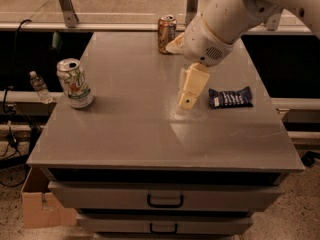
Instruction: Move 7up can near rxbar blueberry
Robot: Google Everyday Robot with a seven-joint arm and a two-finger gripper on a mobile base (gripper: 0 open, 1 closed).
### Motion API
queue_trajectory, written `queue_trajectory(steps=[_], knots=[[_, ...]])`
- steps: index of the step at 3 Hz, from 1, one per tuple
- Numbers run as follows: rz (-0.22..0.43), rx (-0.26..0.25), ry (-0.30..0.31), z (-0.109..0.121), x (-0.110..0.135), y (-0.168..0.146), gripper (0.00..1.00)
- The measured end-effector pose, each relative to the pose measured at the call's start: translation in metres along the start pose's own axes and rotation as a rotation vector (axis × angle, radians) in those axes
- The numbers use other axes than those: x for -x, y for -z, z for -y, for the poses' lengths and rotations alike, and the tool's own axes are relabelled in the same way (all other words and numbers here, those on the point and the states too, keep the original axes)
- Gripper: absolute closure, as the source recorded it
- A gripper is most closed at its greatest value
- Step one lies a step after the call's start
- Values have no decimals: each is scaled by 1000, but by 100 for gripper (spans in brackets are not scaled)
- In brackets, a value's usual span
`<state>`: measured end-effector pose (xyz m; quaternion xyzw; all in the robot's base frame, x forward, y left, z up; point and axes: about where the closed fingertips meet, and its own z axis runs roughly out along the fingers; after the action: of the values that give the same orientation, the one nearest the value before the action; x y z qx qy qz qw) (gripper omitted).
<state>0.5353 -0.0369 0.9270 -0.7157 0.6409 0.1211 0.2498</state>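
Note:
The 7up can [74,83], silver-white with green markings, stands upright near the left edge of the grey table [135,129]. The rxbar blueberry [230,97], a flat dark navy wrapper, lies at the right side of the table. My gripper [189,96] hangs from the white arm over the table's middle, just left of the bar and far right of the can. It holds nothing.
A copper-orange can [166,33] stands at the table's back edge, behind the arm. Drawers with handles [165,201] are below the tabletop. A cardboard box [40,204] sits on the floor at the lower left. A small bottle [39,86] is left of the table.

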Motion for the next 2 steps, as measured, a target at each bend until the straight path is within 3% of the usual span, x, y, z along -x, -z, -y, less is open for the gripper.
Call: queue_trajectory(steps=[2], knots=[[34, -13, -6, 9, 7, -16, 0]])
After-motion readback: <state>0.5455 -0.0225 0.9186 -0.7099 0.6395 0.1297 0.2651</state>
